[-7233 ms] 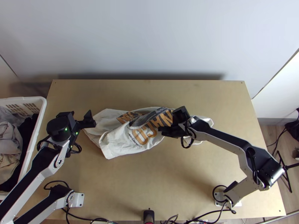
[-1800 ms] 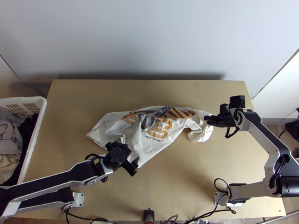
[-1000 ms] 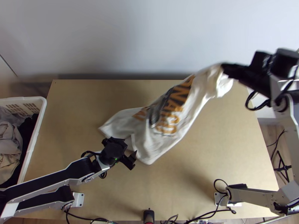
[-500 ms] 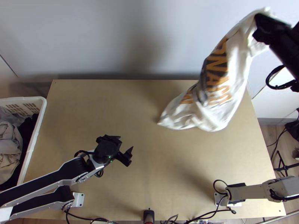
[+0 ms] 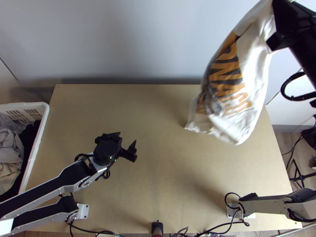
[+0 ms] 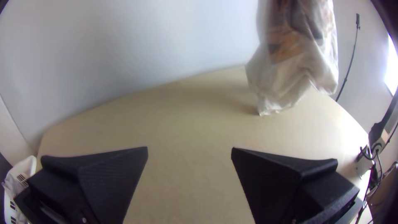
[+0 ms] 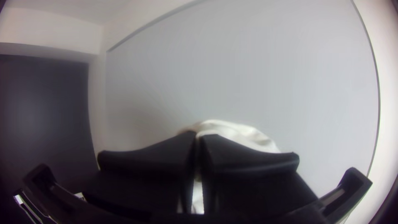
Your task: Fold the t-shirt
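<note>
High at the upper right of the top view, my right gripper point(image 5: 278, 17) holds up the white t-shirt point(image 5: 233, 85) with orange and dark print. The shirt hangs bunched and elongated, its lower end over the table's right part. In the right wrist view, the right gripper point(image 7: 197, 143) is shut on white cloth point(image 7: 236, 132). My left gripper point(image 5: 128, 144) is low over the table's left-centre, apart from the shirt. The left wrist view shows the left gripper point(image 6: 189, 153) open with bare table between its fingers, and the hanging shirt point(image 6: 294, 62) beyond.
A white basket point(image 5: 41, 126) with grey and dark clothes stands at the table's left edge. The wooden table point(image 5: 158, 173) has bare surface around the left gripper. A pale wall point(image 5: 118, 39) rises behind it. Cables point(image 5: 221, 228) lie along the near edge.
The right gripper went from the table's right side up to the upper right, lifting the shirt off the table. The left gripper let the shirt slip away and has drawn back slightly left.
</note>
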{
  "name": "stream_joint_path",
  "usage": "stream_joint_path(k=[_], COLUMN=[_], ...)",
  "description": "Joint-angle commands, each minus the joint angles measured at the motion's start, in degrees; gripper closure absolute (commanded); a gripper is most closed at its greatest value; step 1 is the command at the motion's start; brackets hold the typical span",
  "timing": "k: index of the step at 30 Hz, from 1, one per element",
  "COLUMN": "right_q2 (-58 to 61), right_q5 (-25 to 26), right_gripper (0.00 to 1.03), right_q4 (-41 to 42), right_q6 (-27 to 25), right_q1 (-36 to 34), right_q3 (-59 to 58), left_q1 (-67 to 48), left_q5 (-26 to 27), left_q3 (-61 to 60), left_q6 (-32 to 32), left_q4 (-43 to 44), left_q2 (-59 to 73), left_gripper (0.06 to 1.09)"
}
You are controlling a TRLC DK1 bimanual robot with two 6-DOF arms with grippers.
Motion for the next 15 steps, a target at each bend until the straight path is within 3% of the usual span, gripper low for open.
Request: stream_joint_path(k=[1, 9, 13, 15], right_q2=[-2.8, -5.1, -5.8, -6.2], right_q5=[0.9, 1.2, 1.6, 1.7], right_gripper=[1.00, 1.00, 1.00, 1.00], right_q4=[-0.3, -1.9, -2.6, -3.5], right_q6=[0.3, 3.7, 3.7, 3.7], right_q1=[9.4, 12.9, 12.8, 12.7], right_q3=[0.4, 0.4, 0.4, 0.4], left_q1=[2.7, 1.9, 1.5, 0.3], left_q5=[-2.9, -2.1, 12.1, 15.4], left_q3=[3.9, 9.2, 13.0, 15.4], left_q6=[-1.2, -1.1, -8.2, -10.7], left_q4=[2.8, 3.0, 0.1, -2.1], left_q2=[4.1, 12.0, 14.8, 16.4], left_gripper=[0.11, 0.11, 0.11, 0.11])
